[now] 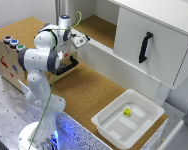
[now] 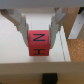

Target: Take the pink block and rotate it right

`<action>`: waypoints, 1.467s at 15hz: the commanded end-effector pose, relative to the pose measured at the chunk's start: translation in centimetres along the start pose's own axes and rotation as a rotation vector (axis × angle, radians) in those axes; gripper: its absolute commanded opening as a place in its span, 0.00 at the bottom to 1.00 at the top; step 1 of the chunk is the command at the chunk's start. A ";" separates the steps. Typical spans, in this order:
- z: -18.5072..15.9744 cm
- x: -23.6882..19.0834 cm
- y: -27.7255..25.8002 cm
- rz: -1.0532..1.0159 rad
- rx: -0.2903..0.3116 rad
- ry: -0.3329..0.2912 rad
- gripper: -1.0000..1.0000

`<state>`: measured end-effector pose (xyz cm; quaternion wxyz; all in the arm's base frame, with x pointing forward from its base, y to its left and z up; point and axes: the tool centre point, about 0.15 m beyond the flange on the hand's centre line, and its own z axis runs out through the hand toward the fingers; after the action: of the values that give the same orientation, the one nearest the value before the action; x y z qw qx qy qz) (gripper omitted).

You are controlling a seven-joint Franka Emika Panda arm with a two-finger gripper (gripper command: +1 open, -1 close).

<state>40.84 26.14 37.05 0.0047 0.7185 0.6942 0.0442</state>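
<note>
In the wrist view the pink block [image 2: 38, 44], a cube with dark letters on its face, is held above a white surface. My gripper [image 2: 38, 41] is shut on the pink block, and one finger [image 2: 22, 29] presses against each of its sides. In the exterior view my gripper [image 1: 85, 40] reaches over the white ledge [image 1: 101, 49] at the foot of the cabinet. The block is partly visible there below the hand.
A white cabinet with a black handle [image 1: 145, 47] fills the exterior view's right. A white bin [image 1: 111, 125] holding a small yellow thing [image 1: 127, 111] sits on the cork tabletop. A wooden box with coloured buttons [image 1: 13, 43] stands at the exterior view's left.
</note>
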 end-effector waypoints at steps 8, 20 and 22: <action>-1.0 2.0 -2.6 0.786 0.107 0.038 0.00; 5.6 1.6 -4.1 1.549 -0.142 -0.050 0.00; 4.8 0.8 -4.4 1.704 -0.132 -0.037 0.00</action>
<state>37.63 27.53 33.09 0.0030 0.9986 0.0411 0.0326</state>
